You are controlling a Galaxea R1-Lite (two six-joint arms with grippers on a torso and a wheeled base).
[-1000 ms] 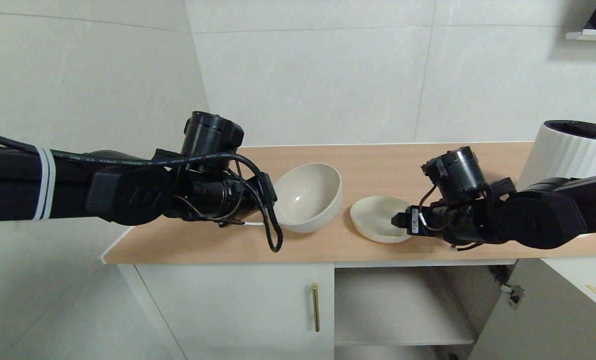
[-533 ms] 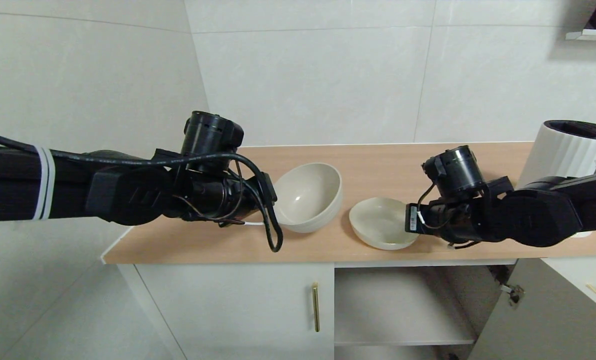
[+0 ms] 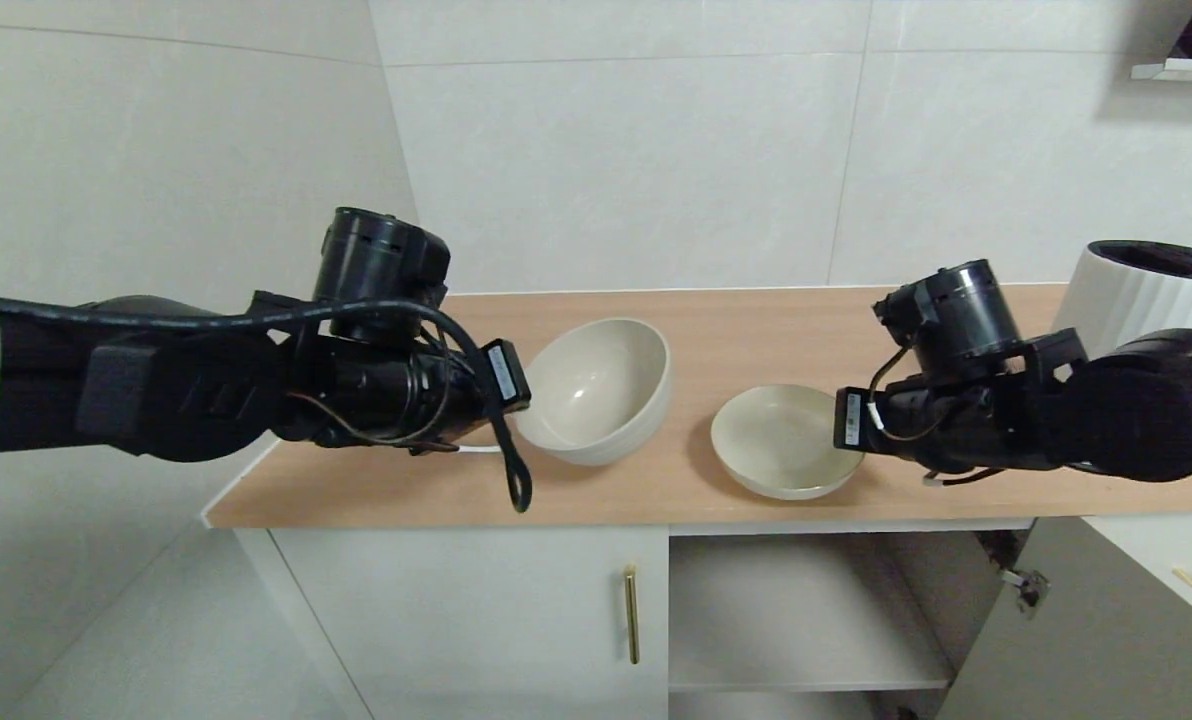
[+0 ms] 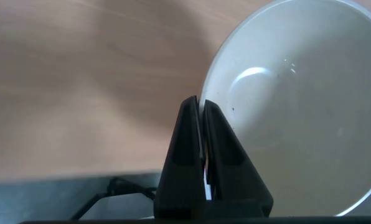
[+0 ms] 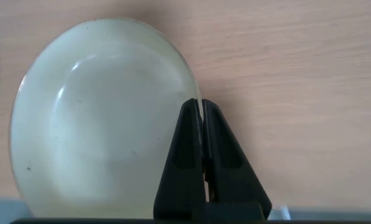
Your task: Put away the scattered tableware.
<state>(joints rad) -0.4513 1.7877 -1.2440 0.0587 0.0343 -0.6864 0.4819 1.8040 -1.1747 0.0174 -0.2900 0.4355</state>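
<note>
Left pincer: fingers together on the rim of the deep bowl, one finger inside the rim, one outside.
Deep bowl: over the front half of the table, toward its left end; tipped, mouth turned partly toward the left arm. Contact with the table cannot be told.
Right pincer: clamped on the rim of the shallow bowl.
Shallow bowl: near the table's front edge, about mid-length, mouth up, slightly tipped; apart from the deep bowl.
Ribbed white pot: at the table's right end.
Cupboard: under the table, right compartment open.
</note>
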